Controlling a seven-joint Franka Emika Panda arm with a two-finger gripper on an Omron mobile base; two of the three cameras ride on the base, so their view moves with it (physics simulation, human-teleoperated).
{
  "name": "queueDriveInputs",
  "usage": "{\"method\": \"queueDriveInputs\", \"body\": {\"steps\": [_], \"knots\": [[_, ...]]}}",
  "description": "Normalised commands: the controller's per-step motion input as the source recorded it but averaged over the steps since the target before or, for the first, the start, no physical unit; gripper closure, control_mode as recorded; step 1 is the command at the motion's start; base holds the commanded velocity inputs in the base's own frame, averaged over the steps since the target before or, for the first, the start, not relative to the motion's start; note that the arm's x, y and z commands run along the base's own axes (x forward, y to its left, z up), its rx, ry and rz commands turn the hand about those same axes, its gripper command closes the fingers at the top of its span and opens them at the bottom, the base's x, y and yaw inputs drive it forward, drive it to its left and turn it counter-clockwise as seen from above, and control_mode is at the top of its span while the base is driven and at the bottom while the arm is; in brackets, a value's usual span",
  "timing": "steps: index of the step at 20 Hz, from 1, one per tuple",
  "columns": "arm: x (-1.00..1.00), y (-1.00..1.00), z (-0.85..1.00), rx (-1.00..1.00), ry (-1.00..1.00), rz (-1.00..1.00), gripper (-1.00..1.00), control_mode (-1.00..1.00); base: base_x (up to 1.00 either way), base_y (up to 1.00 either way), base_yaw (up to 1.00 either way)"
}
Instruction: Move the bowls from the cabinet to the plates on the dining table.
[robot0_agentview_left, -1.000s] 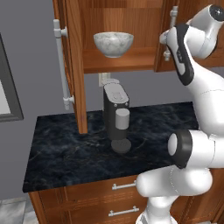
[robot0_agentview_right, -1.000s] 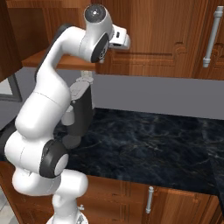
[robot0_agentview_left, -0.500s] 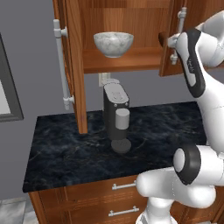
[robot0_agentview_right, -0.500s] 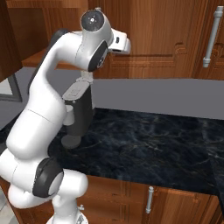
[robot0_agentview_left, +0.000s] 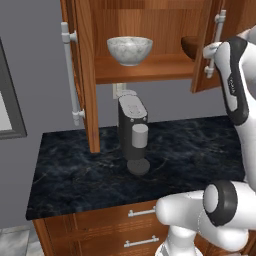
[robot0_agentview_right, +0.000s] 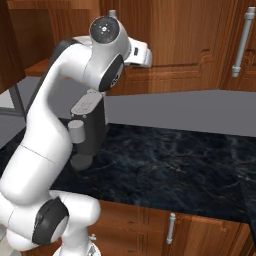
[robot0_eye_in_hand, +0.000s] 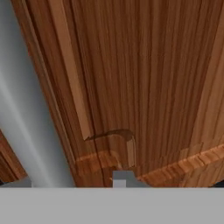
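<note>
Arm raised to the cabinet over a black marble counter

The white arm (robot0_agentview_right: 65, 125) fills the left of the frame, its hand (robot0_agentview_right: 137, 52) at upper centre against the reddish-brown cabinet (robot0_agentview_right: 185, 45). A silver bar handle (robot0_agentview_right: 241, 42) stands at upper right. A dark coffee machine (robot0_agentview_right: 90, 127) sits at centre left on the counter (robot0_agentview_right: 170, 165), with a drawer handle (robot0_agentview_right: 170, 228) at lower centre.

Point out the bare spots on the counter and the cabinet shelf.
Counter: bare black top to either side of the coffee machine. Shelf: a free gap between the marbled bowl and the brown bowl; crowded at its right end, by the half-open door.
</note>
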Motion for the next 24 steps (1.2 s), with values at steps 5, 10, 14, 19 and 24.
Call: {"method": "queueDriveInputs", "body": {"steps": [5, 10, 14, 19, 24], "knots": [[-0.78, -0.79, 0.00, 0.04, -0.02, 0.00, 1.00, -1.00, 0.00, 0.00, 0.00], [-0.78, -0.82, 0.00, 0.05, -0.03, 0.00, 1.00, -1.00, 0.00, 0.00, 0.00], [-0.78, -0.82, 0.00, 0.04, -0.01, 0.00, 1.00, -1.00, 0.00, 0.00, 0.00], [-0.73, -0.82, 0.00, 0.03, 0.00, 0.00, 1.00, -1.00, 0.00, 0.00, 0.00], [-0.57, -0.73, 0.00, 0.03, 0.00, 0.00, 1.00, -1.00, 0.00, 0.00, 0.00]]}}
